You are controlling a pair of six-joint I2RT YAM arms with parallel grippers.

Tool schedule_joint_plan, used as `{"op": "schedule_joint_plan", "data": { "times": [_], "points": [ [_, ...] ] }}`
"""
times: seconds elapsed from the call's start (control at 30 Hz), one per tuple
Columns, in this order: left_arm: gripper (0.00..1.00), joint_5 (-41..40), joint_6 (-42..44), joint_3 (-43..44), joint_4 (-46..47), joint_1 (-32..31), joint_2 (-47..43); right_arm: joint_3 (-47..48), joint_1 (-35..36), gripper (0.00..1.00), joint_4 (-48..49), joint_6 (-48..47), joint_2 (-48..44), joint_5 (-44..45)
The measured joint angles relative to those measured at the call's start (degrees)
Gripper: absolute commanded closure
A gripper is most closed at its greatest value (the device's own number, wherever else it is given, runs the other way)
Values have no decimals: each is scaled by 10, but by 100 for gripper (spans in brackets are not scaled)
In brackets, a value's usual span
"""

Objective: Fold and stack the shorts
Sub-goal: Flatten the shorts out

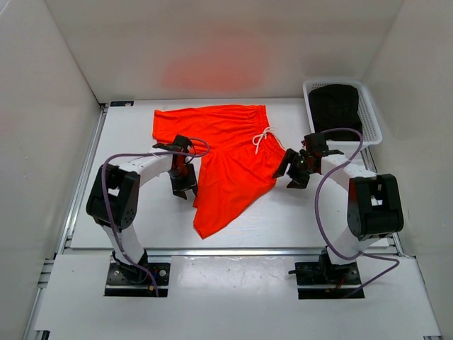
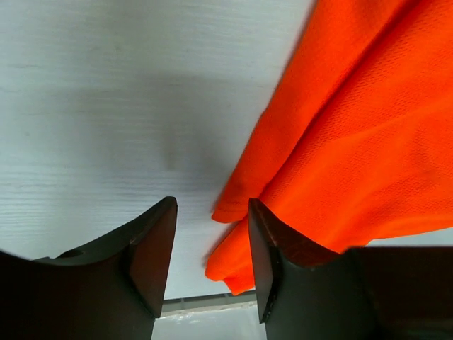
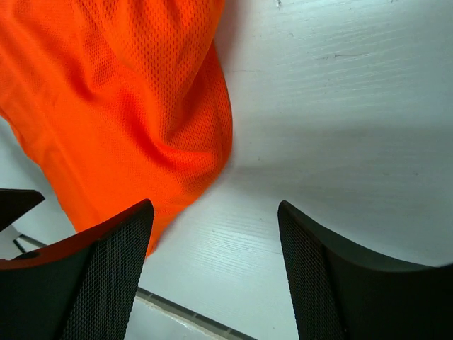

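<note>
The shorts (image 1: 225, 159) lie crumpled across the middle of the white surface (image 1: 127, 212). The gathered waistband is toward the right, where the white drawstring (image 1: 262, 137) trails over the cloth. One leg spreads flat toward the far left, and the other runs down to a point near the front edge. They are not folded. The left pincer (image 1: 182, 188) hangs low just beside the left edge of the near leg. In its wrist view the jaws stand a narrow way apart, with a rolled hem of the orange fabric showing in the gap close to the right-hand finger (image 2: 269, 269). Bare surface shows beside the other finger, and nothing is clamped. The right pincer (image 1: 289, 175) sits just off the shorts' right edge, below the drawstring. Its wrist view shows the jaws spread wide over bare surface, with a fold of mesh fabric reaching toward the left-hand finger (image 3: 113, 255) and nothing held between them. At the far right corner stands a white basket (image 1: 371, 117) holding something dark (image 1: 336, 106), well apart from the shorts. What that dark thing is I cannot tell.
</note>
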Motion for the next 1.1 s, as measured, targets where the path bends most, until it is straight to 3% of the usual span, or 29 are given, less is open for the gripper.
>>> {"op": "schedule_joint_plan", "data": {
  "times": [0.27, 0.33, 0.47, 0.53, 0.57, 0.7, 0.73, 0.8, 0.93, 1.1],
  "points": [
    [75, -4, -18, -1, 24, -18, 32, -2, -6, 24, 37, 8, 15, -22],
    [90, -3, -22, -1, 24, -18, 35, -2, -6, 23, 42, 11, 26, -26],
    [90, 0, -24, -1, 26, -17, 37, -2, -4, 22, 47, 16, 49, -30],
    [90, -1, -24, -1, 26, -15, 36, 3, -2, 26, 51, 21, 61, -40],
    [90, 0, -23, -3, 28, -10, 34, 8, 0, 30, 55, 22, 67, -41],
    [90, -10, -19, -29, 30, 50, 7, 32, 12, 63, 75, 30, 104, -45],
    [90, -16, -16, -30, 27, 76, 1, 37, 17, 81, 77, 32, 112, -47],
    [90, -28, -7, -26, 23, 136, -8, 46, 25, 98, 77, 36, 125, -41],
    [90, -44, 15, 35, -7, 223, -7, 49, 44, 100, 77, 47, 130, -30],
    [90, -53, 40, 171, -27, 249, 42, 27, 71, 100, 76, 67, 104, 2]
  ]
}}
